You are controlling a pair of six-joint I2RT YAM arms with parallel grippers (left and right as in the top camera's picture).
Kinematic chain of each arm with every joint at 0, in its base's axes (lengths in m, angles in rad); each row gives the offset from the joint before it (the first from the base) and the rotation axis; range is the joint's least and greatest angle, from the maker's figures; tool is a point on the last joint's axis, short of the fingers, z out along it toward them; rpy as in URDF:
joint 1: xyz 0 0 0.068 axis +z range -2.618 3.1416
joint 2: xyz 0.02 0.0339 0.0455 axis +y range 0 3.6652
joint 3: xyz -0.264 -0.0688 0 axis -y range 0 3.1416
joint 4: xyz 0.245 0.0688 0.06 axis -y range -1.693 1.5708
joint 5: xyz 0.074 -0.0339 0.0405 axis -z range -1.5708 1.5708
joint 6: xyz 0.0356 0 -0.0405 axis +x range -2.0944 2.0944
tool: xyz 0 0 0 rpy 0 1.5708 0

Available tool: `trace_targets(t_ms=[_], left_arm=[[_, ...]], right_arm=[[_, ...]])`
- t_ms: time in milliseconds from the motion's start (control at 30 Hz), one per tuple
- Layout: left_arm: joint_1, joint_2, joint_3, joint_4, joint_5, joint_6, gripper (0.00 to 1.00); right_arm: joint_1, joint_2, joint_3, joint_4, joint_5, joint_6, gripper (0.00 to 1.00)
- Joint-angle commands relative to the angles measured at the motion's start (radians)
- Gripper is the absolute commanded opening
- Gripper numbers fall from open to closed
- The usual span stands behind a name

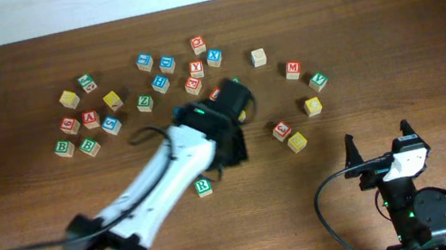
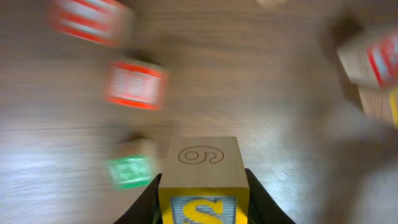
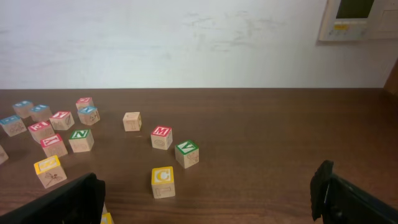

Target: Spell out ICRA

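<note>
My left gripper (image 1: 234, 109) reaches into the middle of the scattered cubes. In the left wrist view its fingers (image 2: 261, 199) press both sides of a yellow cube (image 2: 204, 168) with an S on the near face and a carved 6 or 9 on top. The green R cube (image 1: 203, 186) lies alone beside the left arm, toward the table's front. The yellow C cube (image 1: 313, 105) (image 3: 163, 181) sits ahead of my right gripper (image 1: 380, 141) (image 3: 208, 199), which stands wide open and holds nothing. The red A cube (image 1: 90, 119) lies far left. I cannot make out the I cube.
Several other letter cubes are spread across the back of the wooden table (image 1: 426, 25), among them a red M (image 1: 292, 69) and a green V (image 1: 318, 82). A red cube (image 1: 282, 130) and a yellow cube (image 1: 297, 141) lie close together near the right arm.
</note>
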Motion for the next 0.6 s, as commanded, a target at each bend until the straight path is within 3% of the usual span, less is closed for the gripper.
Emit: trace_targets(t_ms=[0, 167, 533, 567], left_arm=[[0.204, -0.068, 0.05, -0.055, -0.16, 0.041, 0.26], [0.496, -0.003, 0.006, 0.004, -0.131, 0.118, 0.26], [0.523, 0.209, -0.01, 0.234, -0.093, 0.159, 0.27], [0.521, 0.215, -0.01, 0.238, -0.085, 0.159, 0.31]], right_arm=[[-0.006, -0.005, -0.005, -0.006, 0.005, 0.003, 0.98], [-0.006, -0.006, -0.005, -0.006, 0.005, 0.003, 0.98], [-0.006, -0.006, -0.005, -0.006, 0.005, 0.003, 0.98], [-0.006, -0.006, -0.005, -0.006, 0.005, 0.003, 0.98]])
